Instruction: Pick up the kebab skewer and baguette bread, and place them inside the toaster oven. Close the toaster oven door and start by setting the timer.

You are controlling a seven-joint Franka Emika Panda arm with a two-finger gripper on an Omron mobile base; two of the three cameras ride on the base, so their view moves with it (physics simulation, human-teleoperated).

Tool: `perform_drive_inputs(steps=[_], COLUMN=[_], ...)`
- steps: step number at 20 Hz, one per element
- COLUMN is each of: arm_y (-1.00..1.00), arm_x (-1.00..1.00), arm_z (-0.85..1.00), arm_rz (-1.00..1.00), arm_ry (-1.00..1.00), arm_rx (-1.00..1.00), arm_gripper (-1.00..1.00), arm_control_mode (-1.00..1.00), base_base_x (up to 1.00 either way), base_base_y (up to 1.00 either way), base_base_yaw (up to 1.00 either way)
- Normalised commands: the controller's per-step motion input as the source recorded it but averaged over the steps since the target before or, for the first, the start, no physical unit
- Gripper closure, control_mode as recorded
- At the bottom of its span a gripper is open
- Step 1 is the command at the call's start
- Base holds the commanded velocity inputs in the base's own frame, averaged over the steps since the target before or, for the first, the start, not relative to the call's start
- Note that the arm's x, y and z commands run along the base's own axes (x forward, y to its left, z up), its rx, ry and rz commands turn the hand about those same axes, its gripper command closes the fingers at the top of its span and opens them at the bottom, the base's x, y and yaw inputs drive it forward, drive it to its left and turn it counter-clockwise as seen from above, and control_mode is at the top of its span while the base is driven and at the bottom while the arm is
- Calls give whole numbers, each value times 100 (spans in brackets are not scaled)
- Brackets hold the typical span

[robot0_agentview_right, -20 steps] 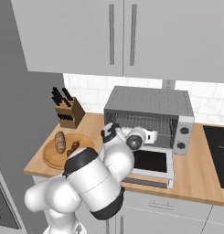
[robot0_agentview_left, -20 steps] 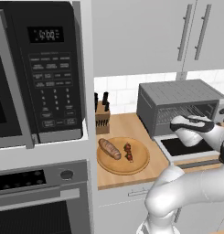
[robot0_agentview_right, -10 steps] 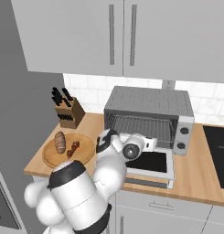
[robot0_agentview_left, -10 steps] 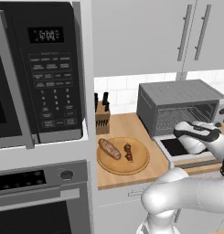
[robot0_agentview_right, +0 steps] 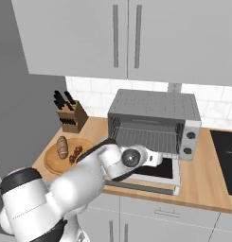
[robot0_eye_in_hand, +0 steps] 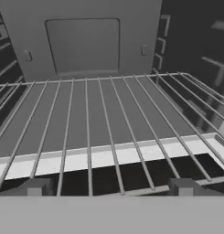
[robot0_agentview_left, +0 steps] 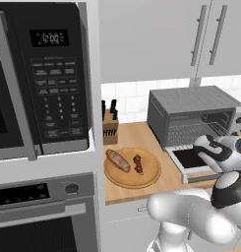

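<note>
The grey toaster oven (robot0_agentview_left: 195,106) (robot0_agentview_right: 153,106) stands on the counter with its dark glass door (robot0_agentview_left: 188,158) (robot0_agentview_right: 160,170) dropped flat. My gripper (robot0_eye_in_hand: 111,187) hovers over that door at the oven mouth, open and empty; its hand (robot0_agentview_left: 204,143) (robot0_agentview_right: 151,158) faces the bare wire rack (robot0_eye_in_hand: 109,114). To the left, a round wooden board (robot0_agentview_left: 150,178) (robot0_agentview_right: 50,163) carries the golden baguette (robot0_agentview_left: 118,160) (robot0_agentview_right: 62,147) and beside it the kebab skewer (robot0_agentview_left: 138,164) (robot0_agentview_right: 76,153). Both lie well left of my gripper.
A knife block (robot0_agentview_left: 110,125) (robot0_agentview_right: 72,116) stands behind the board. A black microwave (robot0_agentview_left: 43,78) and wall oven (robot0_agentview_left: 43,211) fill the left. The toaster's knobs (robot0_agentview_right: 187,142) are on its right side, and a dark cooktop (robot0_agentview_right: 226,156) lies further right. Cabinets hang above.
My hand has sunk a little and drawn back from the oven opening toward the counter's front edge. Board, bread and skewer have not moved.
</note>
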Motion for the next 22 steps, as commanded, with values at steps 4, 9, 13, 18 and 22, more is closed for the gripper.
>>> perform_drive_inputs(steps=[4, 9, 13, 18, 22], arm_y=[1, 0, 1, 31, 48], arm_x=[-80, -82, -49, -22, -4], arm_z=[-66, -61, 14, 64, 80], arm_rz=[0, 0, 0, 0, 2], arm_ry=[28, 23, 6, -7, -6], arm_rx=[0, 0, 0, 3, 5], arm_gripper=[-100, -100, -100, -100, -100], arm_control_mode=[-100, -100, -100, -100, -100], base_base_x=[0, 0, 0, 0, 0], base_base_y=[0, 0, 0, 0, 0], base_base_yaw=[0, 0, 0, 0, 0])
